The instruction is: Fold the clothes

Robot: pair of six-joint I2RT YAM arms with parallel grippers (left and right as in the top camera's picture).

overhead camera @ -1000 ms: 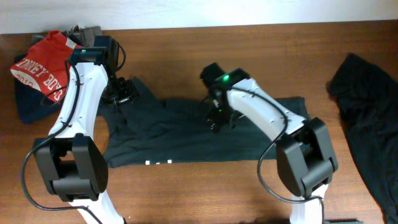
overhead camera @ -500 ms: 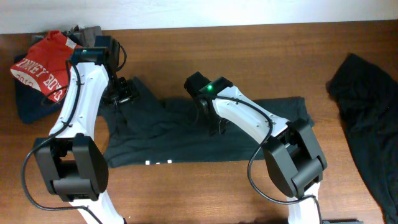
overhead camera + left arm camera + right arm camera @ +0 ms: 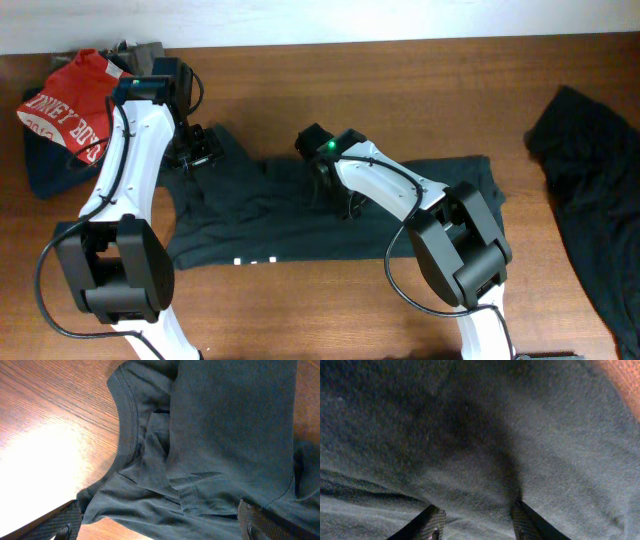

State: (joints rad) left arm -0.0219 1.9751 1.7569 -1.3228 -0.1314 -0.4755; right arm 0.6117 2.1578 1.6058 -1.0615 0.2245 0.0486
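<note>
A black shirt is lying spread across the middle of the tabletop. The left gripper is hovering over its collar, jaws wide, holding nothing. The right gripper is pressing into the shirt's middle, jaws still closing on the fabric.

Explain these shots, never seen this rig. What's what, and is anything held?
It is two white robot arms at a wooden table, set to fold clothes. The wide picture looks down from above; the two close-ups come from a camera on each wrist. A black T-shirt lies flat across the middle. A pile topped by a red top sits at the far left corner, and another dark garment lies at the right edge. The left tool is open over the shirt's neckline, holding nothing. The right tool is pressed into the shirt's middle with its fingers still closing, no cloth pinched yet.
</note>
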